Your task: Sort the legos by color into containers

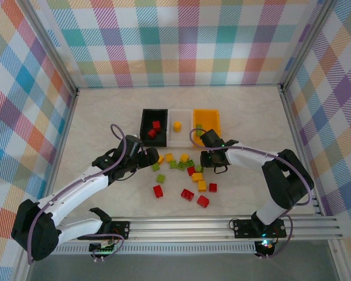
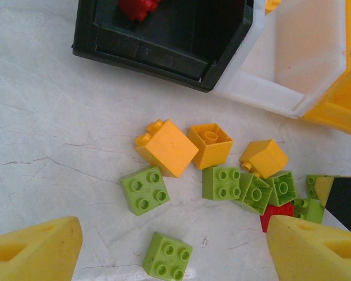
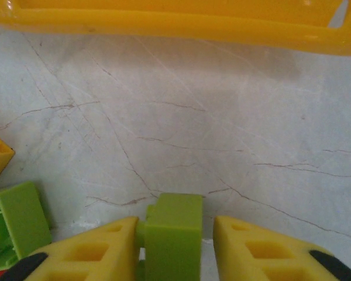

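The right gripper (image 1: 206, 158) is bracketing a green brick (image 3: 172, 231) down at the level of the table (image 3: 234, 134), with its yellow fingers (image 3: 93, 249) standing narrow on either side of it. One finger is looking as if it is touching the brick's side, while a thin strip of table is showing between the brick and the other finger. So I am not able to tell whether the brick is really being pinched or only being framed.

What is mattering for the coming move is where the yellow bin (image 3: 164, 20) is lying. It is sitting straight ahead of those fingers, its near wall running across the top of the right wrist view, with only bare table in between. From above, it is standing at the right end of the row, just beyond the right gripper, so the right arm is plainly the nearer one.

The black bin (image 1: 145, 120) is holding red bricks (image 1: 156, 124) and the white bin (image 1: 184, 136) is holding a yellow brick (image 1: 177, 126). I am therefore judging that green is belonging in the yellow one, which is calling for a short lift and a push forward over the wall.

The left gripper (image 2: 172, 227) is hanging wide open with nothing in it, above the loose bricks (image 2: 222, 182) lying in front of the black bin
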